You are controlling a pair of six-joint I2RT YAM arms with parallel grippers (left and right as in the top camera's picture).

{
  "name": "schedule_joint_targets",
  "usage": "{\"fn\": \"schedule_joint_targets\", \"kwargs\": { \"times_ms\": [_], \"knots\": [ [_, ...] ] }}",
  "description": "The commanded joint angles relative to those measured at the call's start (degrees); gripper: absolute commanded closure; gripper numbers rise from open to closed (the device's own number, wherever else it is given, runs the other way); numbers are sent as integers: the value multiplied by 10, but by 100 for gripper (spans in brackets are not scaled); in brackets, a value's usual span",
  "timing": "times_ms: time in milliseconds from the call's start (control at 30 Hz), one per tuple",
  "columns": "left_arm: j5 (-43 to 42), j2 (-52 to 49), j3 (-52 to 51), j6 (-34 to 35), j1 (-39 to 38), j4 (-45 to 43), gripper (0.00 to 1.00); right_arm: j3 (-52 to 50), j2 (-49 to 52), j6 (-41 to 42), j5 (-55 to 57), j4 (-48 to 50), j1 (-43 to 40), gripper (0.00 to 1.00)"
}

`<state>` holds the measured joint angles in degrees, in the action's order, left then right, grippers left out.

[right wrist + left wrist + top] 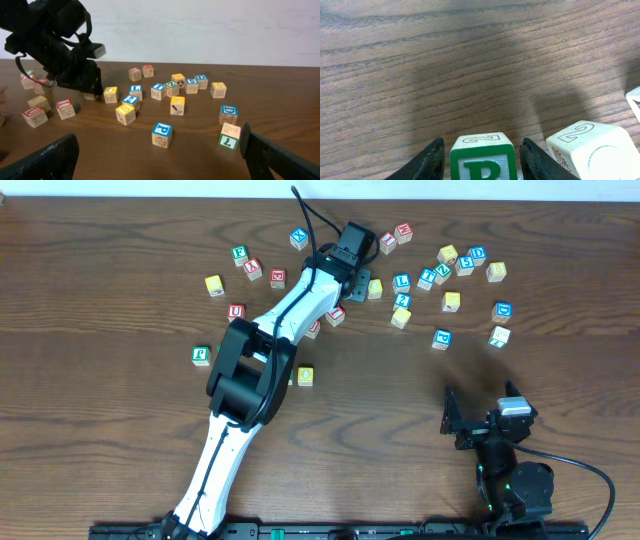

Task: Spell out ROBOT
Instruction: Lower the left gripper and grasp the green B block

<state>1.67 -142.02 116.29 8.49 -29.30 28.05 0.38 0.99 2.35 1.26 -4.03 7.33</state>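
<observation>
A green-framed letter R block (482, 160) sits on the wood table between the fingers of my left gripper (481, 144). The fingers are open, with a small gap on each side of the block. In the overhead view the left gripper (360, 283) reaches to the far middle of the table and hides the R block. Many letter blocks lie scattered at the back; a yellow O block (305, 376) sits alone nearer the middle. My right gripper (480, 408) is wide open and empty near the front right, also seen in its wrist view (159, 156).
A pale block with an outlined 2 (592, 150) sits just right of the left gripper's right finger. A blue P block (162, 135), a green T block (230, 136) and a blue D block (228, 114) stand ahead of the right gripper. The left arm (270, 340) crosses the table's middle.
</observation>
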Motion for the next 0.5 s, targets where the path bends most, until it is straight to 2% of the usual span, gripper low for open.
{"fn": "schedule_joint_targets", "kwargs": {
  "times_ms": [0,367,467],
  "knots": [
    [5,-7,16,-8,4,-1,54,-1,-3,4,1,-2,-5,1],
    [5,-7,16,-8,4,5,69,-1,-3,4,1,-2,-5,1],
    [5,-7,16,-10,4,12,69,-1,-3,4,1,-2,-5,1]
  ]
}}
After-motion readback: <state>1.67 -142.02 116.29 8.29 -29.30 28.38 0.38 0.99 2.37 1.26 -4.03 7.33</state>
